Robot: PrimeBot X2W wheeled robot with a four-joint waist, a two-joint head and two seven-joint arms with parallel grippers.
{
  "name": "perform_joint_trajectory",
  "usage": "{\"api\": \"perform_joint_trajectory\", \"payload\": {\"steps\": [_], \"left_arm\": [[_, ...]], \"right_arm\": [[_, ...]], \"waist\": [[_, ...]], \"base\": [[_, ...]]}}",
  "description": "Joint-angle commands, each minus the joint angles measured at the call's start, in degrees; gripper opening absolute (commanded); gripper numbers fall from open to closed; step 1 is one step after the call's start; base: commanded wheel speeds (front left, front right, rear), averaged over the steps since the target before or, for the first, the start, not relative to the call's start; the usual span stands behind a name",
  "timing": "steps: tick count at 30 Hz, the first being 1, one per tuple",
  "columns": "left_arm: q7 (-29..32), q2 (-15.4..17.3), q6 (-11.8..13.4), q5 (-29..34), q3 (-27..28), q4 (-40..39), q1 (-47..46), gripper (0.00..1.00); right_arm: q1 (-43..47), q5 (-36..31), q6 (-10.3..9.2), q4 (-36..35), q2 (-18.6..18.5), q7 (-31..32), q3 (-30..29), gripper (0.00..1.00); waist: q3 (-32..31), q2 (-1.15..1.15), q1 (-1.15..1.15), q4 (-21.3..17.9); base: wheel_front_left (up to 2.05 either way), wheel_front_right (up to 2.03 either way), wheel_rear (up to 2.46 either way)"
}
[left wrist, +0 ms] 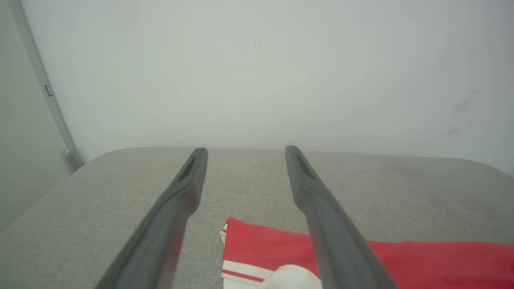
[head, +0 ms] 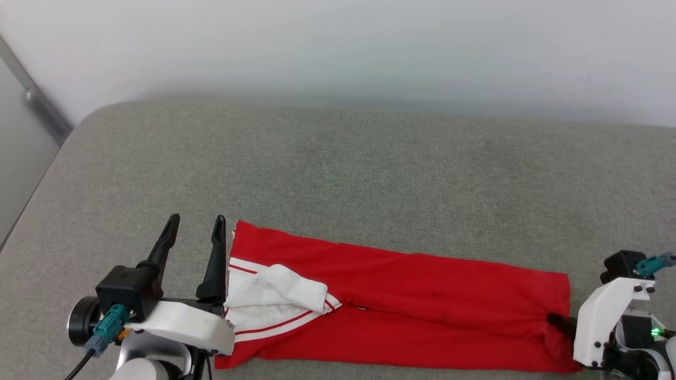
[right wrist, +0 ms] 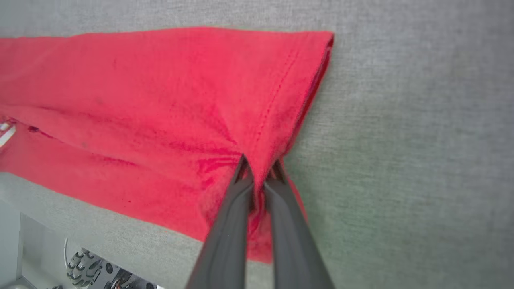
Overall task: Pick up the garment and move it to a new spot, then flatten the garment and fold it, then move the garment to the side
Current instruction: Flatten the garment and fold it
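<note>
1. The garment [head: 422, 295] is soft red cloth, matt, with a fine knit and a stitched hem at its right end. Its sleeve [head: 280, 287] is white cloth, slightly creased.
2. The surface [head: 338, 169] under it is grey woven fabric, matt and a little coarse.
3. The left gripper [head: 197, 217] and the right gripper [right wrist: 260, 162] are dark, smooth and matt, plastic or rubber by their look.
4. The left wrist shell [head: 185, 324] is white plastic with a faint sheen.
5. The far wall [head: 338, 47] is pale, smooth and matt.

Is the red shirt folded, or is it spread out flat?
Folded. The garment lies as a long narrow strip on the grey cushion, one white sleeve turned over on top of it.
</note>
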Motion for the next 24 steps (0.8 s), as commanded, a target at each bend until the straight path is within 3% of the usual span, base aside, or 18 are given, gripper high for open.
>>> {"api": "perform_joint_trajectory", "payload": {"steps": [1, 6, 14, 19, 24], "left_arm": [[0.2, 0.5, 0.2, 0.1, 0.2, 0.1, 0.9, 1.00], [0.9, 0.9, 0.7, -0.2, 0.0, -0.3, 2.2, 1.00], [1.6, 1.0, 1.0, -0.5, -0.6, -1.3, 3.5, 1.00], [1.7, 1.1, 1.4, -0.9, -0.5, -1.6, 3.9, 1.00], [2.0, 0.8, 1.2, -1.1, -0.9, -1.5, 3.7, 1.00]], "right_arm": [[0.6, 0.3, -0.01, -0.8, -1.0, -0.4, -0.3, 0.00], [2.9, -0.6, -0.02, -3.2, -2.9, -0.6, -4.3, 0.00], [6.6, -4.3, -0.01, -4.8, -3.2, 0.2, -17.8, 0.00], [5.1, 0.1, 0.00, -7.2, 2.3, 4.1, -23.3, 0.00], [3.2, 11.7, 0.00, -9.6, 10.8, 14.6, -24.0, 0.00]], "waist": [[-1.1, 0.00, 0.00, -0.8], [-2.8, 0.00, 0.00, -2.3], [-3.7, 0.00, 0.00, -3.4], [-3.7, 0.00, 0.00, -4.0], [-3.7, 0.00, 0.00, -3.7]], "base": [[0.00, 0.00, 0.00], [0.00, 0.00, 0.00], [0.00, 0.00, 0.00], [0.00, 0.00, 0.00], [0.00, 0.00, 0.00]]}}
